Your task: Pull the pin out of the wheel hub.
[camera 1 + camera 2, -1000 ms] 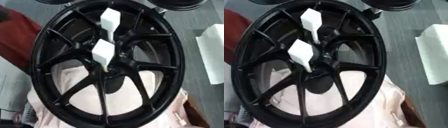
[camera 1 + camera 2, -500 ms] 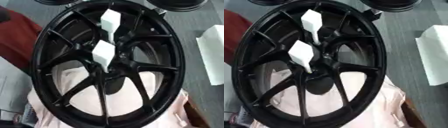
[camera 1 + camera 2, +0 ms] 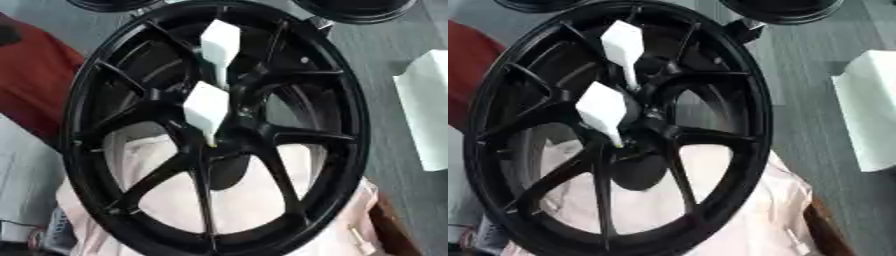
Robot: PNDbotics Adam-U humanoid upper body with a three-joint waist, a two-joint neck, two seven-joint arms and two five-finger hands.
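No robot hand can be seen in either eye view, so it cannot be told whether the hands are clenched, relaxed or holding something, and it cannot be told which hand is nearer to the work.

At the far left, a dark red shape (image 3: 35, 85) is seen behind the big black wheel (image 3: 350, 150). One whole wheel is counted, and it fills most of the view. It is propped up on something pale pink (image 3: 254, 200) (maybe a cloth or a cushion).

Near the middle of the wheel, two white pins are counted. The lower pin (image 3: 206, 111) is stuck into the wheel hub (image 3: 229, 131), with its thin tip pointing down into the hub. The upper pin (image 3: 219, 46) is seen just above it, between the spokes. Both pins are long and stand almost straight up and down in the view, each with a wide white head at the top. A pull would probably have to be made along that long line, up and away from the hub.

At the top edge, parts of two more dark wheels (image 3: 354, 7) are seen. At the far right, one white block (image 3: 424, 115) is lying on the grey floor.
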